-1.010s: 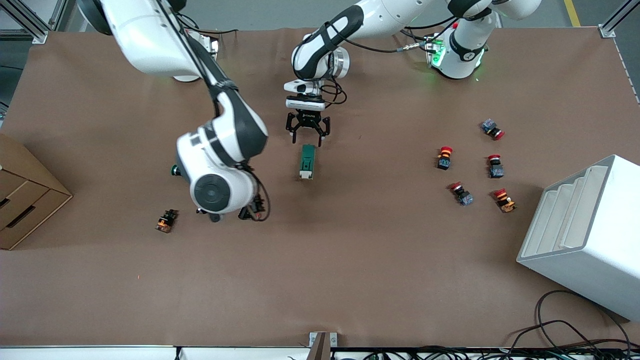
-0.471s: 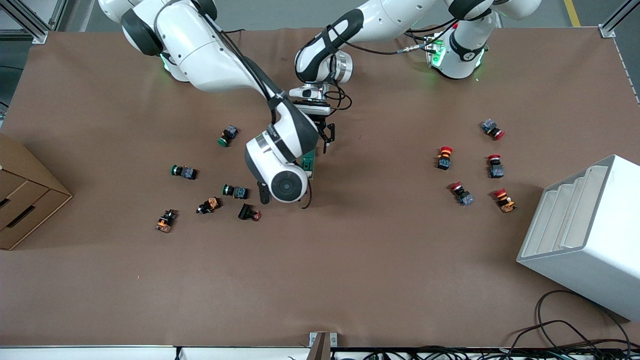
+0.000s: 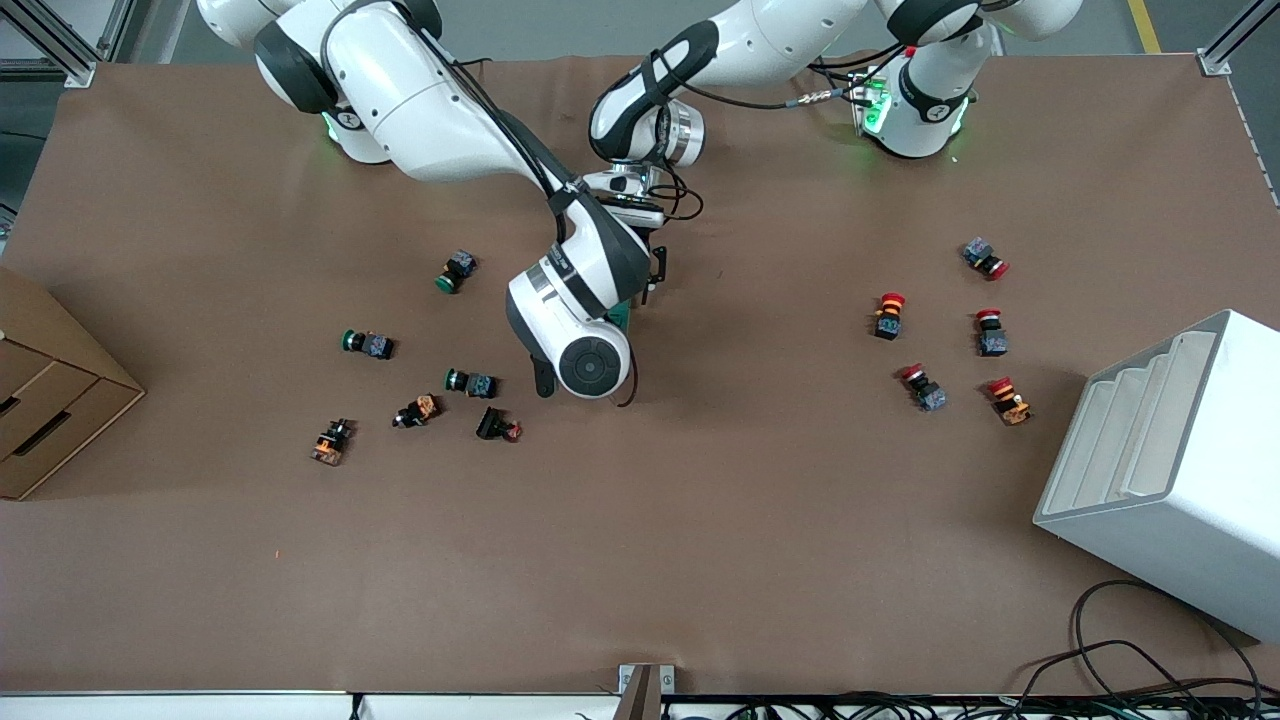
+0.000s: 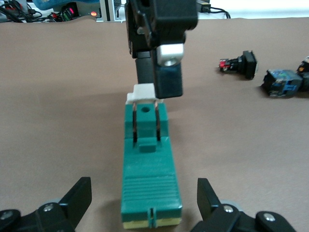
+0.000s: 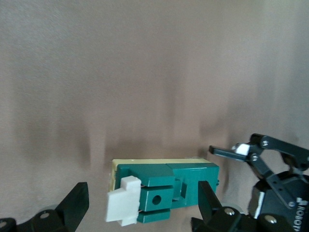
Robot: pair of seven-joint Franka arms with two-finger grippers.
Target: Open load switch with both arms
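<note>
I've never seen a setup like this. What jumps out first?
Two white jointed robot arms meet mid-table over a small dark-green rectangular load switch with a white lever. The left gripper is open astride the switch's body; the right gripper is open around the lever end. Small red- and green-capped push buttons lie scattered toward both ends of the table.

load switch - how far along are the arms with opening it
Done: both arms are at the load switch, which lies flat on the table.
In hand: the left gripper straddles its plain end and the right gripper straddles the white lever end. Both are open and neither is clamped on it.
Left: clamp the body, grip the lever and pull it open. The lever looks unmoved.
</note>
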